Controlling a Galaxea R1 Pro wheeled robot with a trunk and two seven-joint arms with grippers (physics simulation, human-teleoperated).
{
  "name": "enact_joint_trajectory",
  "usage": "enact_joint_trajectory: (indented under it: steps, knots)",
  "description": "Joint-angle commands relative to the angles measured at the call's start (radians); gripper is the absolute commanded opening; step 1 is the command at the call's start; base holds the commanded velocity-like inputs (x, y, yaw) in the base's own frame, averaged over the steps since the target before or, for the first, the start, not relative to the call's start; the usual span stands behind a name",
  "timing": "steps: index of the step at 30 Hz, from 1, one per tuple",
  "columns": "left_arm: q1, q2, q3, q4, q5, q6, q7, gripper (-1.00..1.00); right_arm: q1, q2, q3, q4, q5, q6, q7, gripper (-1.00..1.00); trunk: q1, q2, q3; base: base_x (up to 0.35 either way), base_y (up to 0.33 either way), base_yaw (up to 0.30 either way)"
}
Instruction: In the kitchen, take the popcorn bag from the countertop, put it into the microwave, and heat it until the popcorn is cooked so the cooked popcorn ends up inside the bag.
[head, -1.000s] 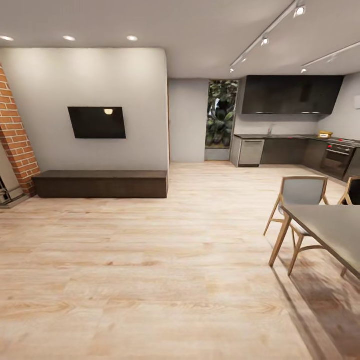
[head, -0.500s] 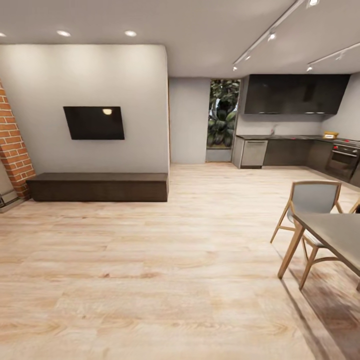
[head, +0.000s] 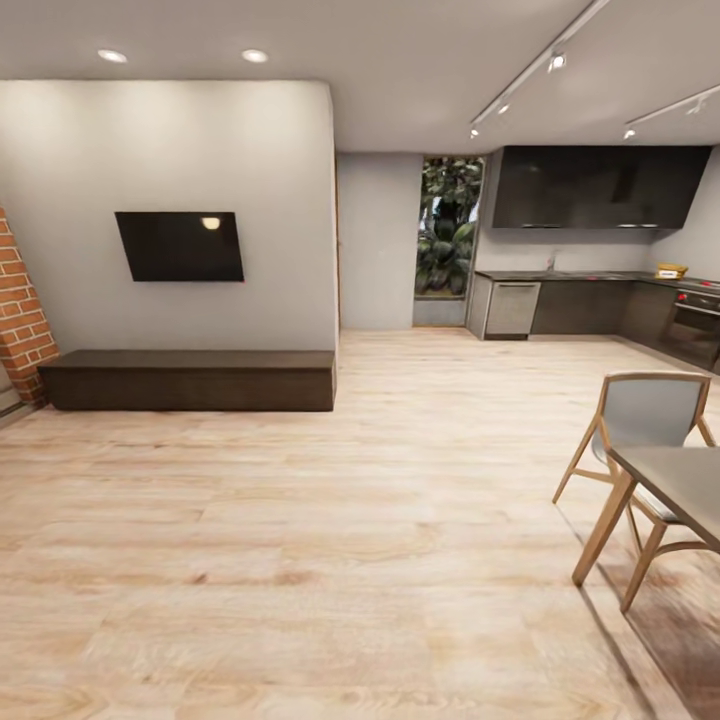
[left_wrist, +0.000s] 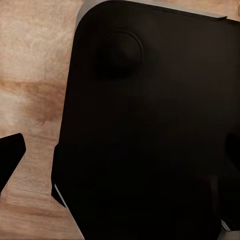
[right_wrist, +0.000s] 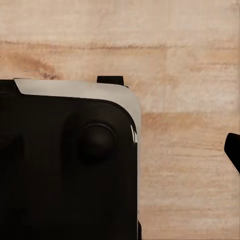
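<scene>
The kitchen lies far off at the right in the head view, with dark cabinets and a grey countertop along its back wall. A small yellow object sits on that countertop, too distant to identify. It may be the popcorn bag; the popcorn and the microwave can't be made out. In the left wrist view my left gripper hangs over my dark base, with its fingertips far apart at the picture's edges and nothing between them. My right gripper shows one dark fingertip at the picture's edge, over wooden floor.
Wood floor stretches ahead toward the kitchen. A dark low bench and a wall TV are at the left. At the right stand a dining table and a chair. A black oven sits at the far right.
The whole head view has shifted, so the camera has moved forward. The bench and TV slid left and the table and chair slid right and lower.
</scene>
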Motion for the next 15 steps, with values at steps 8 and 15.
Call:
enact_joint_trajectory:
  steps: [8, 15]
  knots:
    - [0.000, 0.000, 0.004, -0.001, 0.001, 0.001, 0.000, 1.00, -0.001, 0.000, 0.001, 0.001, 0.000, -0.003, -0.001, 1.00, 0.001, 0.000, -0.001, 0.343, 0.000, 0.000]
    - [0.000, 0.000, -0.001, -0.001, 0.000, 0.008, 0.000, 1.00, -0.001, 0.000, 0.001, 0.001, 0.000, -0.003, 0.000, 1.00, 0.001, 0.000, -0.001, 0.343, 0.000, 0.000]
